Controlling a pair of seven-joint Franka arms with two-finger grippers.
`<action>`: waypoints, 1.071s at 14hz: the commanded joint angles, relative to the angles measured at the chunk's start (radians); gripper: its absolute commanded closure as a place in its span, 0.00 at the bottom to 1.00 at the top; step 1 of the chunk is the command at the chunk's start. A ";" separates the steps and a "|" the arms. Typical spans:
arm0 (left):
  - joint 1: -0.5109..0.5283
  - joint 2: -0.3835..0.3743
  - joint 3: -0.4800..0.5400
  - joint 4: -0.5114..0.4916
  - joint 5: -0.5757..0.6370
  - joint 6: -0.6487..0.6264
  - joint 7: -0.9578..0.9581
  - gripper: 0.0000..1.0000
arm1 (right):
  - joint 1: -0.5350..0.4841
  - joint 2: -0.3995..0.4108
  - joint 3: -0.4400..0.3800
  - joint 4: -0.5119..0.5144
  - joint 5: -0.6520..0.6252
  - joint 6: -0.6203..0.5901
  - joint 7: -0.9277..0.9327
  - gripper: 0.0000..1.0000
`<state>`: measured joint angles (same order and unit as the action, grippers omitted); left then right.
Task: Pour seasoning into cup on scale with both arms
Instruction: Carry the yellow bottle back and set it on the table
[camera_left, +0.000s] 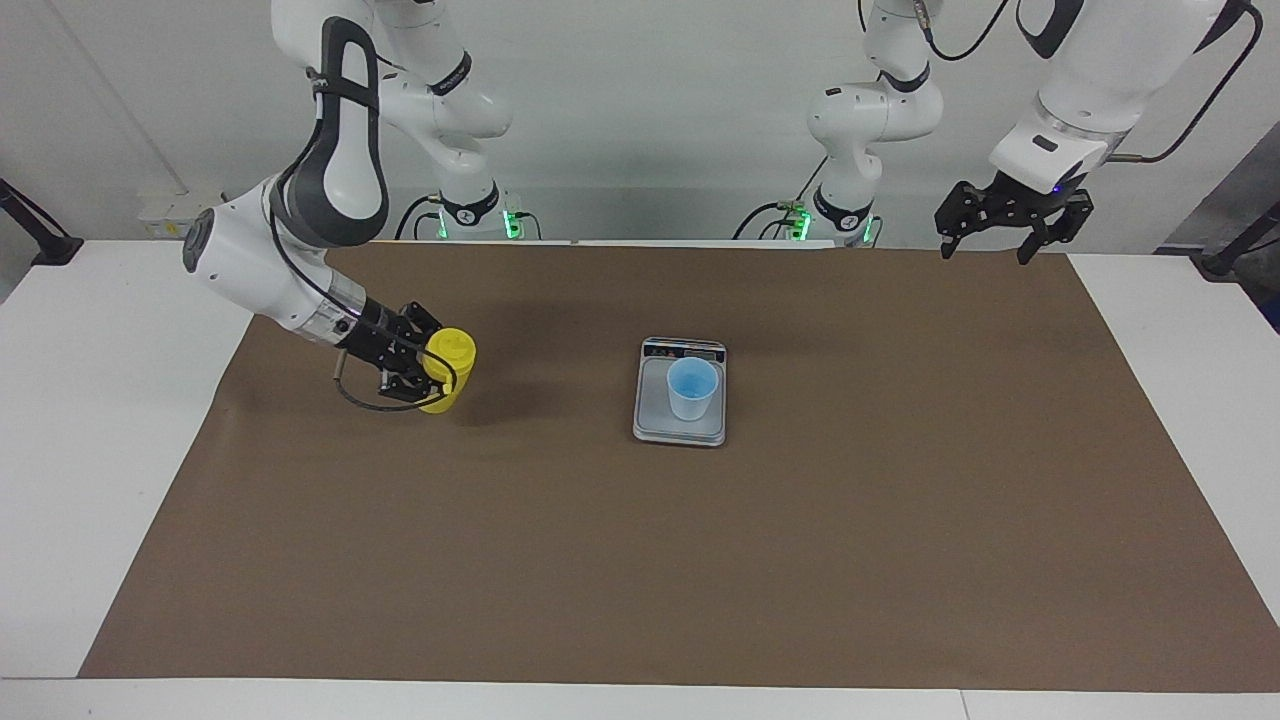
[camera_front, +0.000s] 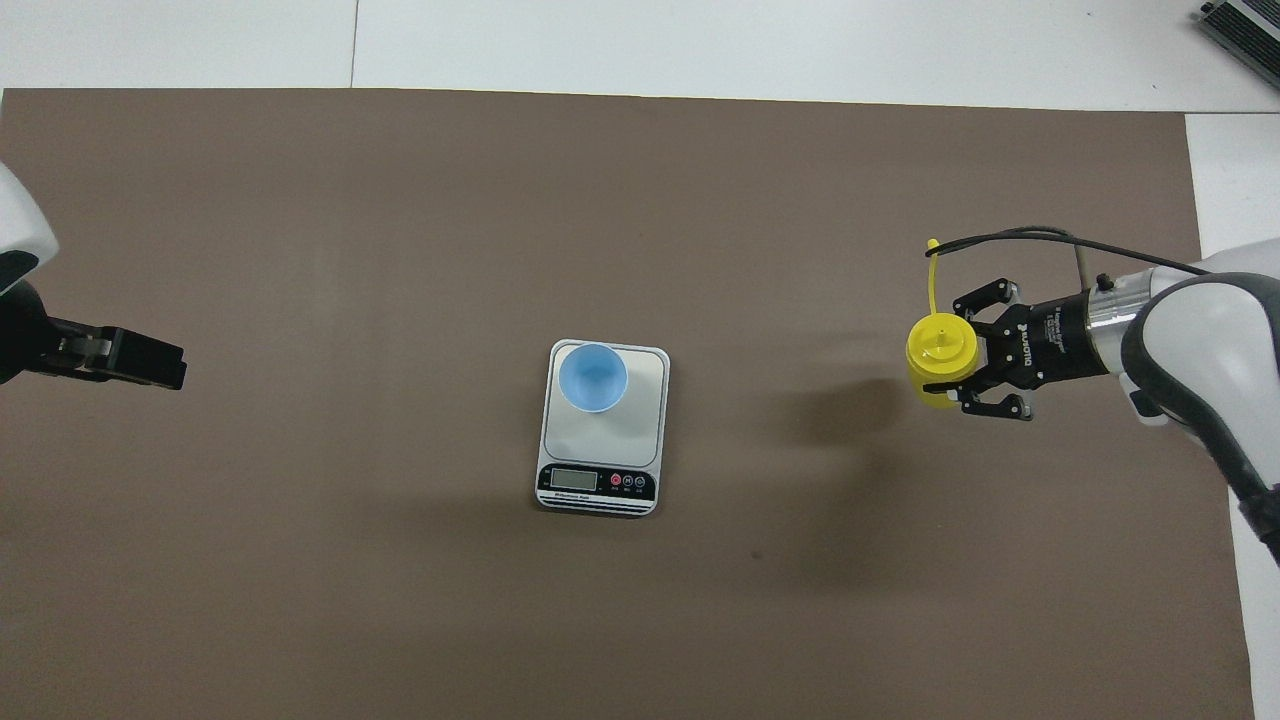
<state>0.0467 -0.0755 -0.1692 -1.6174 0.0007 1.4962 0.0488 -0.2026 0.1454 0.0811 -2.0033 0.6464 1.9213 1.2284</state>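
Observation:
The yellow squeeze bottle (camera_left: 447, 368) is held tilted above the brown mat toward the right arm's end of the table, its tethered cap hanging off the nozzle (camera_front: 932, 262). My right gripper (camera_left: 422, 362) comes in from the side, its fingers closed against the bottle's body (camera_front: 940, 350). The light blue cup (camera_left: 692, 387) stands upright on the grey scale (camera_left: 655, 425) at mid-table, on the part of the plate farthest from the robots; the scale's display strip (camera_front: 597, 482) faces the robots. My left gripper (camera_left: 1008, 222) hangs open and empty above the mat's edge at the left arm's end and waits.
A brown mat (camera_left: 640, 560) covers most of the white table. White table margins run along both ends (camera_left: 90, 420). The arms' bases and cables stand at the robots' edge (camera_left: 470, 215).

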 joint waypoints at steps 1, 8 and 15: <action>0.007 -0.029 -0.007 -0.032 0.015 0.019 -0.001 0.00 | -0.067 0.022 0.014 -0.006 0.077 -0.022 -0.067 1.00; 0.012 -0.030 -0.006 -0.032 0.015 0.009 -0.001 0.00 | -0.118 0.026 0.009 -0.100 0.125 -0.013 -0.311 0.10; 0.012 -0.030 -0.007 -0.051 0.009 0.085 -0.004 0.00 | -0.147 -0.001 -0.003 -0.075 -0.029 0.035 -0.329 0.00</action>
<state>0.0467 -0.0757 -0.1700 -1.6186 0.0007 1.5217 0.0485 -0.3195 0.1738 0.0740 -2.0748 0.6806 1.9470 0.9326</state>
